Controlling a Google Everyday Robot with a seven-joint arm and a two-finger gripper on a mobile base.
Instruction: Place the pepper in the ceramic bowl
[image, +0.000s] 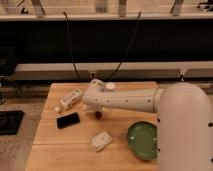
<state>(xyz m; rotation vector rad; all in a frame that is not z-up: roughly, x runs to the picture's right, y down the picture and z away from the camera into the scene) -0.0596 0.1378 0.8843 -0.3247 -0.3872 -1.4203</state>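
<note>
The green ceramic bowl (142, 140) sits on the wooden table (75, 155) at the front right, partly hidden by my white arm (130, 100). The arm reaches left across the table. My gripper (97, 112) hangs below the arm's end at the table's middle, well left of and behind the bowl. A small dark red-brown thing, the pepper (99, 115), shows right at the gripper's tip, just above or on the table. I cannot tell whether the gripper holds it.
A black phone (67, 120) lies left of the gripper. A white flat packet (101, 141) lies in front of it. A white bottle-like item (70, 99) lies at the back left, and a white paper cup (110, 86) stands behind the arm. Black cables hang behind the table.
</note>
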